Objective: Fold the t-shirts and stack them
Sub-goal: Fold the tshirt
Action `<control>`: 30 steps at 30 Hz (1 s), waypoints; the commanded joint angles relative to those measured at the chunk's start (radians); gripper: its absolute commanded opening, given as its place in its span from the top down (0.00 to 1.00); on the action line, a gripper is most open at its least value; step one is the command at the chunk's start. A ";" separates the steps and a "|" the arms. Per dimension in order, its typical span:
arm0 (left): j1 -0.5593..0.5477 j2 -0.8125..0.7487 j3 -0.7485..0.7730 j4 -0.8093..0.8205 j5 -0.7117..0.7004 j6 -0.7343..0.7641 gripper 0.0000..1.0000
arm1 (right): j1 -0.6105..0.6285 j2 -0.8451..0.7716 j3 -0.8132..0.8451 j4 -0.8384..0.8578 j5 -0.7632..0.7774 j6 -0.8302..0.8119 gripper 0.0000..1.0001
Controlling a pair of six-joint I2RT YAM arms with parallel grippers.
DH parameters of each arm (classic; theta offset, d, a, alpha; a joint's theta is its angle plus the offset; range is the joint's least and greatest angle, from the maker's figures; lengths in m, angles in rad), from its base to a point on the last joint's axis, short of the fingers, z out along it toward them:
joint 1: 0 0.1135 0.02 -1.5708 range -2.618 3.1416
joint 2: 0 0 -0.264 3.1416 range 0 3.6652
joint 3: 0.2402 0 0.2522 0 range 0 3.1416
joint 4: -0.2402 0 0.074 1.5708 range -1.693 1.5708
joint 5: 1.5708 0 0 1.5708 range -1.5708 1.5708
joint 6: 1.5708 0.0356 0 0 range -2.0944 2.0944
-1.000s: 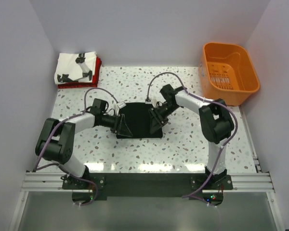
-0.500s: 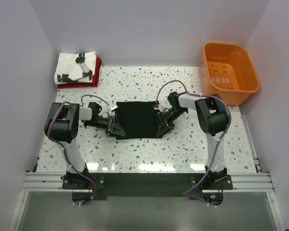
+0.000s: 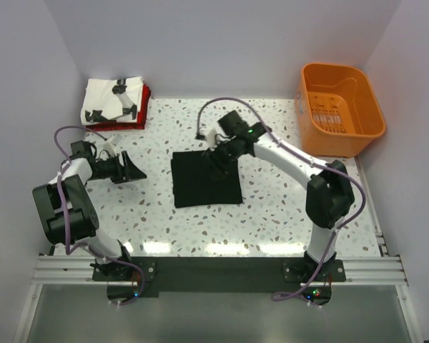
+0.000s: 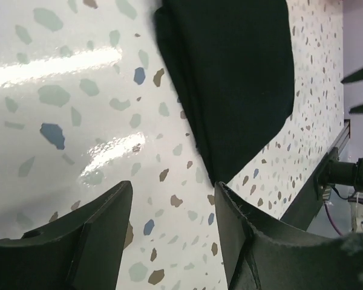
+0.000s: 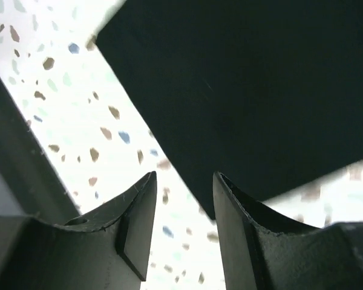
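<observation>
White terrazzo tabletop (image 3: 272, 214) w/ grey, brown & blue flecks. Bright glare patches (image 3: 222, 248) in a row near front edge. Plain pale lavender walls (image 3: 222, 43) on 3 sides: back, L & R. Aluminium rail (image 3: 214, 266) w/ black plate along the front. Orange plastic basket (image 3: 329, 143) in far-R corner.

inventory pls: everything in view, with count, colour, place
black t-shirt: 1, black, folded flat at table centre
white t-shirt: 1, white with black print, far-left corner, on top of the red one
red t-shirt: 1, red, under the white one, only edges showing
basket: 1, orange, far-right corner
table: 1, white, speckled
left gripper: 1, black, open, left of the black t-shirt, apart from it
right gripper: 1, black, open, over the black t-shirt's middle
</observation>
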 commanded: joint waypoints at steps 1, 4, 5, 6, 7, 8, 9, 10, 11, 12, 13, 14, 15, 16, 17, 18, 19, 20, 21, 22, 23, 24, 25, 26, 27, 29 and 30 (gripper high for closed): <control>0.017 0.010 0.007 -0.033 -0.073 -0.049 0.38 | 0.198 0.016 0.068 0.084 0.294 -0.093 0.53; 0.027 0.005 0.001 -0.022 -0.082 -0.098 0.38 | 0.354 0.117 0.181 0.085 0.406 -0.125 0.56; 0.032 0.001 -0.009 -0.017 -0.085 -0.115 0.38 | 0.380 0.169 0.236 0.084 0.417 -0.140 0.57; 0.034 -0.002 -0.016 -0.014 -0.090 -0.120 0.38 | 0.403 0.189 0.258 0.085 0.425 -0.147 0.58; 0.037 -0.006 -0.019 -0.019 -0.111 -0.131 0.37 | 0.448 0.210 0.277 0.088 0.443 -0.151 0.58; 0.037 -0.005 -0.014 -0.020 -0.116 -0.129 0.37 | 0.466 0.229 0.307 0.093 0.445 -0.154 0.59; 0.040 -0.006 -0.013 -0.022 -0.119 -0.131 0.37 | 0.480 0.267 0.323 0.093 0.440 -0.151 0.59; 0.044 -0.005 -0.013 -0.022 -0.134 -0.131 0.37 | 0.503 0.284 0.335 0.093 0.439 -0.144 0.59; 0.046 -0.005 -0.013 -0.022 -0.140 -0.138 0.37 | 0.512 0.298 0.347 0.090 0.435 -0.134 0.59; 0.047 -0.003 -0.013 -0.019 -0.146 -0.140 0.37 | 0.520 0.319 0.346 0.094 0.434 -0.128 0.59; 0.049 0.001 -0.013 -0.019 -0.154 -0.141 0.37 | 0.532 0.326 0.341 0.101 0.434 -0.124 0.59; 0.050 0.000 -0.014 -0.017 -0.157 -0.143 0.37 | 0.539 0.333 0.329 0.111 0.438 -0.125 0.59; 0.052 0.000 -0.016 -0.014 -0.159 -0.146 0.37 | 0.542 0.336 0.320 0.119 0.440 -0.125 0.58; 0.054 0.000 -0.017 -0.013 -0.159 -0.149 0.37 | 0.543 0.347 0.314 0.128 0.442 -0.124 0.58; 0.054 -0.002 -0.017 -0.011 -0.160 -0.151 0.37 | 0.543 0.352 0.303 0.140 0.448 -0.122 0.58; 0.054 -0.003 -0.017 -0.010 -0.159 -0.151 0.37 | 0.543 0.358 0.300 0.144 0.448 -0.124 0.58; 0.057 -0.003 -0.017 -0.008 -0.159 -0.151 0.37 | 0.545 0.370 0.295 0.150 0.445 -0.124 0.58; 0.057 -0.005 -0.019 -0.010 -0.154 -0.148 0.37 | 0.545 0.376 0.288 0.162 0.451 -0.124 0.57; 0.058 -0.003 -0.019 -0.010 -0.153 -0.146 0.36 | 0.543 0.382 0.280 0.171 0.455 -0.124 0.57; 0.058 0.003 -0.019 -0.010 -0.151 -0.148 0.36 | 0.542 0.393 0.275 0.179 0.458 -0.124 0.57; 0.058 0.006 -0.019 -0.010 -0.151 -0.148 0.36 | 0.540 0.399 0.265 0.185 0.455 -0.121 0.58; 0.057 0.011 -0.020 -0.010 -0.153 -0.151 0.36 | 0.540 0.402 0.259 0.187 0.452 -0.119 0.58; 0.057 0.015 -0.020 -0.007 -0.153 -0.152 0.36 | 0.539 0.404 0.248 0.194 0.452 -0.117 0.58; 0.058 0.018 -0.020 -0.005 -0.153 -0.157 0.36 | 0.539 0.405 0.228 0.208 0.449 -0.119 0.60; 0.057 0.023 -0.022 -0.002 -0.153 -0.160 0.36 | 0.536 0.405 0.217 0.214 0.443 -0.121 0.61; 0.057 0.026 -0.029 0.013 -0.153 -0.174 0.36 | 0.529 0.410 0.186 0.239 0.437 -0.117 0.67; 0.057 0.026 -0.033 0.021 -0.153 -0.180 0.35 | 0.523 0.415 0.185 0.234 0.423 -0.116 0.70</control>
